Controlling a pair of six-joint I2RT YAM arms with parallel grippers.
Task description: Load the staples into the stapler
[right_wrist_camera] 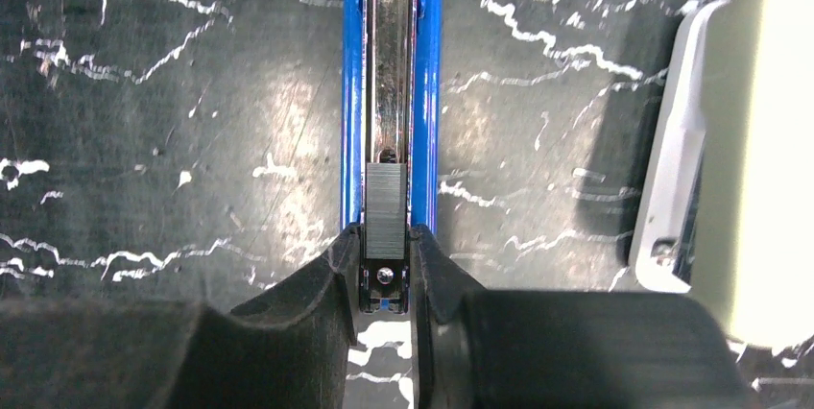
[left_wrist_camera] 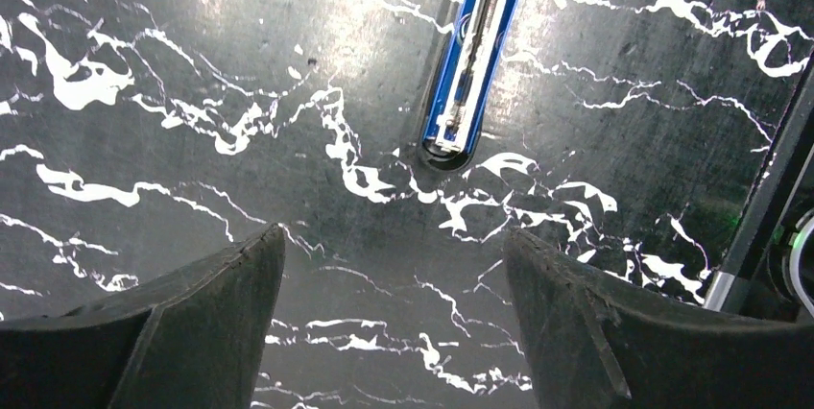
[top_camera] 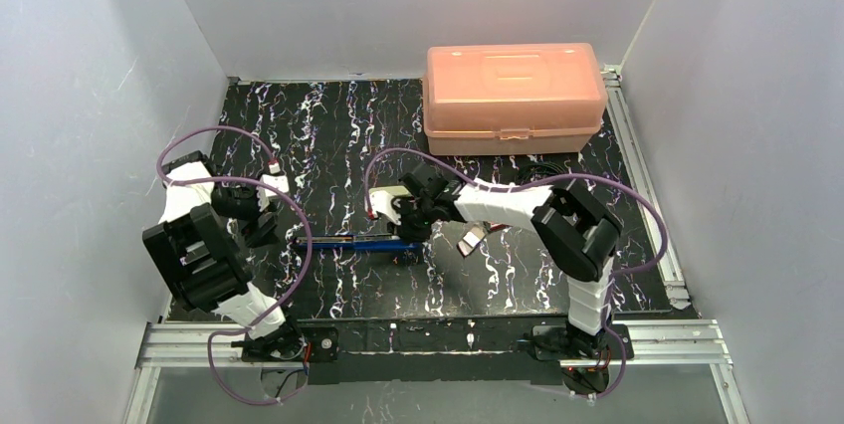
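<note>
Two robot arms, the left arm (top_camera: 204, 255) and the right arm (top_camera: 518, 203), are sharing one black marbled mat (top_camera: 328, 135), carrying one left gripper (left_wrist_camera: 394, 265) and one right gripper (right_wrist_camera: 386, 246). One blue stapler (top_camera: 353, 242) is lying open, holding one strip of staples (right_wrist_camera: 386, 207). One peach plastic case (top_camera: 513, 96) is standing by, and two purple cables (top_camera: 398, 151) are trailing.

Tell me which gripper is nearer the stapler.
Right. The right gripper flanks one end of the stapler, fingers closed in on it; the left gripper hangs open short of the other end, apart from it.
</note>
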